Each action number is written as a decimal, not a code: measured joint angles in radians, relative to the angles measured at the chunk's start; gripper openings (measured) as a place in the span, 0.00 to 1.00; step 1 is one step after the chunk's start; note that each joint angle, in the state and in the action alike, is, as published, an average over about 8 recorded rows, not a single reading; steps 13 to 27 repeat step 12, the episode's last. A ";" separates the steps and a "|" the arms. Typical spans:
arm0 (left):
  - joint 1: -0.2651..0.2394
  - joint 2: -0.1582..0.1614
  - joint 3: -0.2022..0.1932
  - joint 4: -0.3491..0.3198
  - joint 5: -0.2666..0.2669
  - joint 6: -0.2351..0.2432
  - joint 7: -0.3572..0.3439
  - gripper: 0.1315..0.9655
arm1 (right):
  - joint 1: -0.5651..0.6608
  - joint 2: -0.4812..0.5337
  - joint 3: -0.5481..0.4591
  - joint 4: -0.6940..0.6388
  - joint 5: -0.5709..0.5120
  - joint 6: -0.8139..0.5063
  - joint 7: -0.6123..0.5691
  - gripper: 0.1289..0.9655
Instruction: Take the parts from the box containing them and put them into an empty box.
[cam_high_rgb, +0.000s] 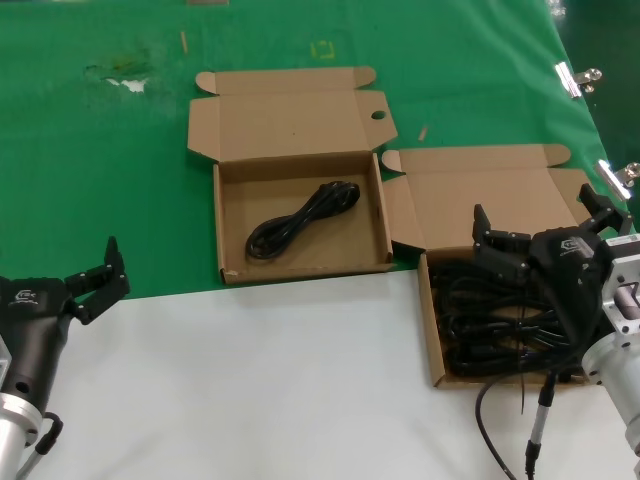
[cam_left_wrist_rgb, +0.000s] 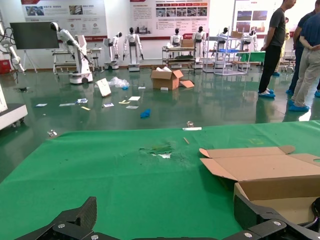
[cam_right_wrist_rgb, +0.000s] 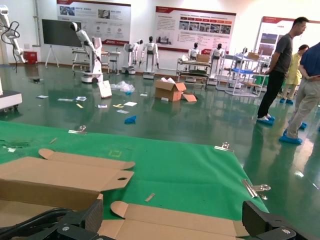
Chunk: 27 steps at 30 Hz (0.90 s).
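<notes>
The box containing the parts (cam_high_rgb: 433, 335) sits at the right with its flap lid (cam_high_rgb: 495, 195) open; several black coiled cables (cam_high_rgb: 490, 320) fill it. My right gripper (cam_high_rgb: 535, 213) hangs open and empty just above those cables, over the box's far part. The other box (cam_high_rgb: 219, 215) lies in the middle with its lid open and holds one coiled cable (cam_high_rgb: 303, 220). My left gripper (cam_high_rgb: 106, 280) is open and empty, parked at the near left, apart from both boxes. In the right wrist view the gripper (cam_right_wrist_rgb: 175, 220) spans the lid (cam_right_wrist_rgb: 170, 222).
Green cloth (cam_high_rgb: 100, 180) covers the far table; a white surface (cam_high_rgb: 260, 380) covers the near part. Metal clips (cam_high_rgb: 575, 78) hold the cloth at the right edge. A torn patch (cam_high_rgb: 120, 75) is at far left. A thin robot cable (cam_high_rgb: 500, 420) hangs below the right box.
</notes>
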 joint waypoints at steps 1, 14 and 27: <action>0.000 0.000 0.000 0.000 0.000 0.000 0.000 1.00 | 0.000 0.000 0.000 0.000 0.000 0.000 0.000 1.00; 0.000 0.000 0.000 0.000 0.000 0.000 0.000 1.00 | 0.000 0.000 0.000 0.000 0.000 0.000 0.000 1.00; 0.000 0.000 0.000 0.000 0.000 0.000 0.000 1.00 | 0.000 0.000 0.000 0.000 0.000 0.000 0.000 1.00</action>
